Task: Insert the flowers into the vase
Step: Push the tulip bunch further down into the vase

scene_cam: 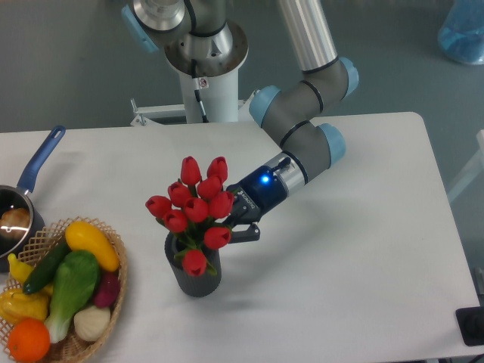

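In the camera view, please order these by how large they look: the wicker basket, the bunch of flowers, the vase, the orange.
1. wicker basket, though partly cut off by the frame
2. flowers
3. vase, its top hidden by the blooms
4. orange

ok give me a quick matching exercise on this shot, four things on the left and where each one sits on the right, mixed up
Things:
1. flowers
2. vase
3. basket
4. saucepan

Places:
A. at the left edge of the table, blue handle pointing up and away
B. front left corner, filled with fruit and vegetables
C. standing upright on the table just right of the basket
D. stems down in the vase, with the end effector beside them on the right

Pairs: 1-D, 2-C, 3-B, 4-A
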Tool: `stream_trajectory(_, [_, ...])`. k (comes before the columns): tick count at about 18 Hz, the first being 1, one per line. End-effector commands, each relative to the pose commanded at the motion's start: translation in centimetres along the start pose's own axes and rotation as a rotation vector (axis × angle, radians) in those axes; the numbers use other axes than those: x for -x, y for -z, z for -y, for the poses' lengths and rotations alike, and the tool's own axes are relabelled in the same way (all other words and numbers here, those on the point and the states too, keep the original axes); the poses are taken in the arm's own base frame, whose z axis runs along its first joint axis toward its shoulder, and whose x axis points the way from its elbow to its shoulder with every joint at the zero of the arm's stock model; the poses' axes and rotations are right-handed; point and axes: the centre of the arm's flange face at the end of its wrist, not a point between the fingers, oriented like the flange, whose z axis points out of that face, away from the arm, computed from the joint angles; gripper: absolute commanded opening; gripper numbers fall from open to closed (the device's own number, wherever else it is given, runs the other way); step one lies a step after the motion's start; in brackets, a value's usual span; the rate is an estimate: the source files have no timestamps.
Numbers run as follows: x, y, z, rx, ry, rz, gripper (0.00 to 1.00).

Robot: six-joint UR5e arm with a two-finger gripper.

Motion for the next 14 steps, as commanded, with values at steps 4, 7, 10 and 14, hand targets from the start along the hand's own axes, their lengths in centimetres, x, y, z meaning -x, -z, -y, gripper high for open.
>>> stream_trajectory(4, [0.05,0.00,0.06,0.000,-0.002,0.000,0.38])
stream_trajectory(7, [0.05,0.00,0.06,0.000,-0.002,0.000,0.46])
stream_trajectory(10, [0.05,0.00,0.04,0.002,-0.002,0.000,0.51])
stream_trajectory(14, [0.03,0.00,0.12,0.002,-0.005,0.000,0.58])
